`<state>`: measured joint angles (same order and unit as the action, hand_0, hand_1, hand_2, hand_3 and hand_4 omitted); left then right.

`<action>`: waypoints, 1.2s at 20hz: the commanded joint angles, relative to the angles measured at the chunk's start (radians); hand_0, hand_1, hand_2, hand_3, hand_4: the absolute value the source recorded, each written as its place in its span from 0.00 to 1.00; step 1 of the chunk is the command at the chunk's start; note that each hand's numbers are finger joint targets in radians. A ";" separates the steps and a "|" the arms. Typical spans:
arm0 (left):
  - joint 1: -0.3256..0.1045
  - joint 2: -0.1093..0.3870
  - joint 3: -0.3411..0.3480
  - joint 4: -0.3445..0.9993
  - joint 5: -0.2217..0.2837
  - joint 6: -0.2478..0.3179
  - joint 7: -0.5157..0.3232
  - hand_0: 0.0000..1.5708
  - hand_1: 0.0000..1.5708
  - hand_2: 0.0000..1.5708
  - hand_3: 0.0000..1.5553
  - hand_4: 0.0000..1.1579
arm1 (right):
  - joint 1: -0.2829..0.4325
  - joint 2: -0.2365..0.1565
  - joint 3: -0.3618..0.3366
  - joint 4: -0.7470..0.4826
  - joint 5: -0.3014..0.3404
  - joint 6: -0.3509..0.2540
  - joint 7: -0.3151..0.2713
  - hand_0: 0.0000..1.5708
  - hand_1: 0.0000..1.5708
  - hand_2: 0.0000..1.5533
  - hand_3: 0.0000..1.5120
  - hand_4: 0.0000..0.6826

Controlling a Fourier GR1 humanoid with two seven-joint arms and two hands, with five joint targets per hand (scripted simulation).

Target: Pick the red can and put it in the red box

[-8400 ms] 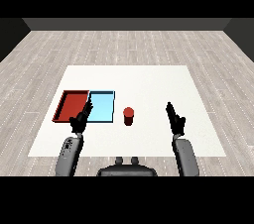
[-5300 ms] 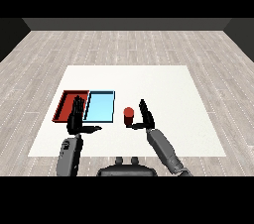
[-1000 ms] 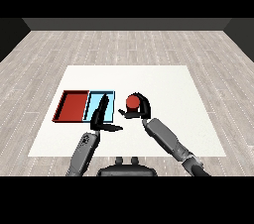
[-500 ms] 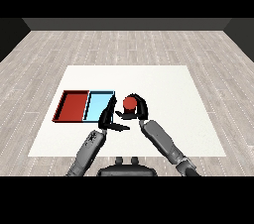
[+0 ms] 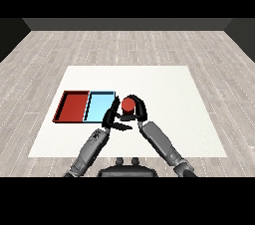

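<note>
Red can (image 5: 128, 103) sits in the right hand (image 5: 138, 111), above the white surface (image 5: 164, 94) just right of the two trays. Going from large to small: the surface carries the red tray (image 5: 62, 109) at the left and the light blue tray (image 5: 90, 107) touching its right side. The right forearm (image 5: 162, 142) reaches in from the lower right, its fingers curled round the can. The left forearm (image 5: 92, 149) comes from the lower left; the left hand (image 5: 110, 118) is just beside the can, fingers straight and released, over the blue tray's near right corner.
</note>
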<state>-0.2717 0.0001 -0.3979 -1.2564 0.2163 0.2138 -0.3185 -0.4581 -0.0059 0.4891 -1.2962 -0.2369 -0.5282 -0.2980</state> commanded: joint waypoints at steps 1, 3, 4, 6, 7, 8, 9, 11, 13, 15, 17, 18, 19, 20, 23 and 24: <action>-0.031 0.009 0.079 0.070 0.006 -0.084 -0.021 0.00 0.00 0.00 0.00 0.00 | -0.005 0.006 0.003 -0.017 -0.032 -0.002 0.010 0.91 0.91 0.93 0.91 0.92; 0.007 0.000 -0.017 0.040 0.026 -0.015 -0.050 0.00 0.00 0.00 0.00 0.00 | -0.003 0.006 0.020 -0.075 0.014 -0.019 0.074 0.91 0.91 0.93 0.91 0.92; -0.096 0.000 -0.046 0.189 0.102 0.021 -0.115 0.00 0.00 0.00 0.00 0.00 | -0.048 0.006 0.086 0.039 -0.083 -0.066 -0.058 0.92 0.92 0.93 0.91 0.92; 0.023 0.000 -0.060 0.019 0.049 0.021 -0.045 0.00 0.00 0.00 0.00 0.00 | -0.031 0.006 0.101 -0.035 -0.069 -0.087 0.011 0.92 0.92 0.92 0.91 0.92; -0.023 0.000 -0.053 0.082 0.099 -0.003 -0.080 0.00 0.00 0.00 0.00 0.00 | -0.063 0.006 0.073 0.019 -0.101 -0.051 -0.005 0.93 0.93 0.92 0.91 0.92; -0.065 0.000 -0.097 0.165 0.131 0.041 -0.149 0.00 0.00 0.00 0.00 0.00 | 0.014 0.006 0.060 -0.059 -0.042 -0.033 0.011 0.94 0.94 0.93 0.91 0.91; -0.032 0.000 -0.031 0.084 0.087 -0.032 -0.061 0.00 0.00 0.00 0.00 0.00 | 0.029 0.006 0.040 -0.073 -0.011 0.004 0.038 0.95 0.95 0.93 0.91 0.91; -0.069 0.000 -0.047 0.058 0.076 0.028 -0.025 0.00 0.00 0.00 0.00 0.00 | -0.009 0.006 0.047 -0.015 -0.067 -0.005 -0.003 0.95 0.95 0.93 0.91 0.90; -0.063 0.000 -0.052 0.015 0.072 0.009 0.020 0.00 0.00 0.00 0.00 0.00 | -0.070 0.006 0.025 0.059 -0.093 0.019 -0.037 0.95 0.95 0.93 0.91 0.90; -0.095 0.000 -0.067 0.060 0.105 0.040 -0.022 0.00 0.00 0.00 0.00 0.00 | -0.031 0.006 0.084 0.017 -0.095 -0.032 -0.033 0.95 0.95 0.93 0.91 0.90; -0.088 0.002 -0.014 -0.003 0.065 0.025 0.040 0.00 0.00 0.00 0.00 0.00 | -0.039 0.006 0.181 0.037 -0.142 -0.104 -0.071 0.94 0.94 0.94 0.91 0.91; -0.089 0.000 -0.091 0.003 0.089 0.075 0.011 0.00 0.00 0.00 0.00 0.00 | -0.031 0.006 0.097 0.080 -0.107 -0.012 -0.083 0.94 0.94 0.94 0.91 0.93; -0.085 0.000 -0.086 0.076 0.093 0.064 -0.065 0.00 0.00 0.00 0.00 0.05 | -0.052 0.006 0.114 0.021 -0.093 -0.050 -0.020 0.94 0.94 0.94 0.91 0.93; -0.116 0.000 -0.109 0.068 0.100 0.085 -0.033 0.00 0.00 0.00 0.00 0.14 | -0.061 0.006 0.166 0.022 -0.136 -0.073 -0.046 0.94 0.94 0.94 0.91 0.94; -0.094 0.000 -0.069 0.054 0.049 0.140 -0.001 0.00 0.00 0.00 0.00 0.37 | -0.093 0.006 0.117 0.093 -0.148 -0.046 -0.063 0.93 0.93 0.93 0.90 0.92; -0.056 0.000 -0.060 0.057 0.022 0.189 -0.006 0.00 0.00 0.00 0.00 0.52 | -0.030 -0.012 0.128 0.017 -0.114 -0.034 -0.059 0.93 0.93 0.93 0.90 0.92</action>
<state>-0.3489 0.0076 -0.4698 -1.1992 0.2777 0.3141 -0.3473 -0.5210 -0.0088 0.6268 -1.2462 -0.3698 -0.5935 -0.3565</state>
